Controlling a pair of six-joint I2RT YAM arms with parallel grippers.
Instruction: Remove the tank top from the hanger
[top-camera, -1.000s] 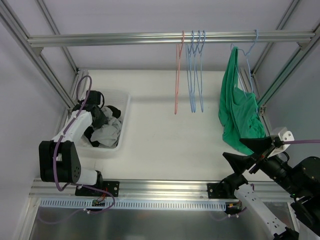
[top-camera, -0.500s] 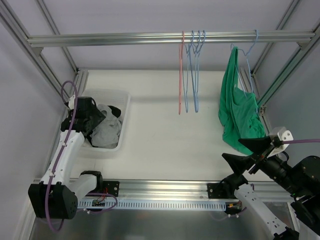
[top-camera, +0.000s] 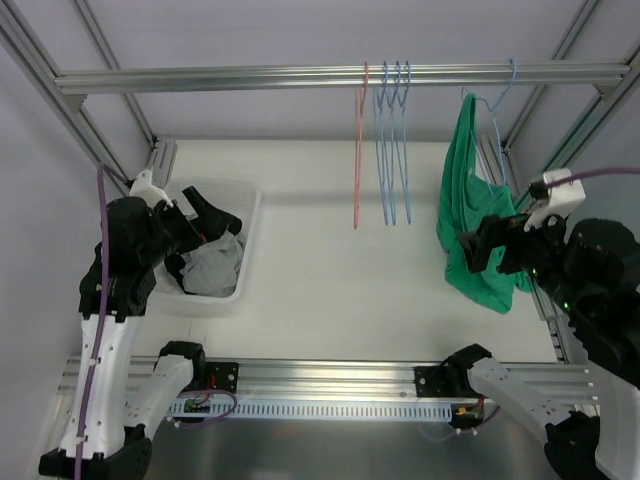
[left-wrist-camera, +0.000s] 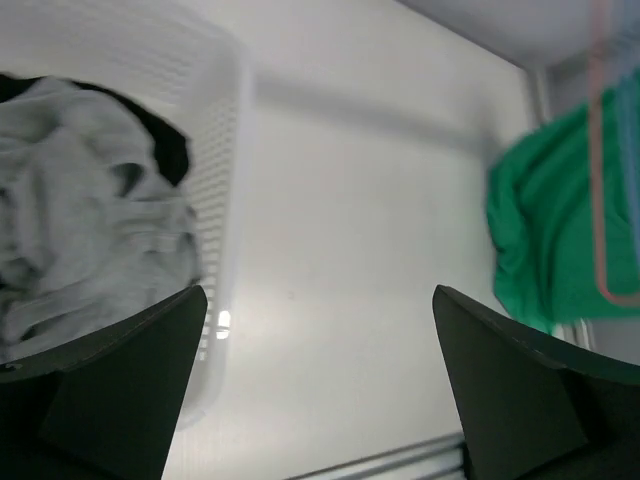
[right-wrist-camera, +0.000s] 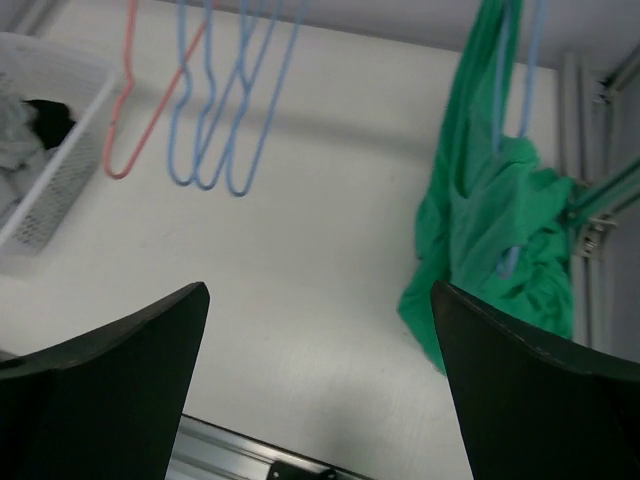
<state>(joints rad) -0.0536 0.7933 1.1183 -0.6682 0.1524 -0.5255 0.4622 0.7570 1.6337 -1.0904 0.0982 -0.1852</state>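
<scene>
- Left gripper: raised over the near-left of the table, jaws spread wide, nothing between them.
- Right gripper: raised at the right side, jaws also spread wide and empty. It points toward the tank top and is near it but clear of the cloth in the wrist view.
- White basket: at the table's left, just beyond the left gripper, holding crumpled grey and black clothes.
- Tank top: green and bunched, hanging on a light blue hanger at the far right.
- Pink hanger and bare blue hangers: mid-rail, well left of the tank top.
- Metal rail: runs across the far side and carries all the hangers.
</scene>
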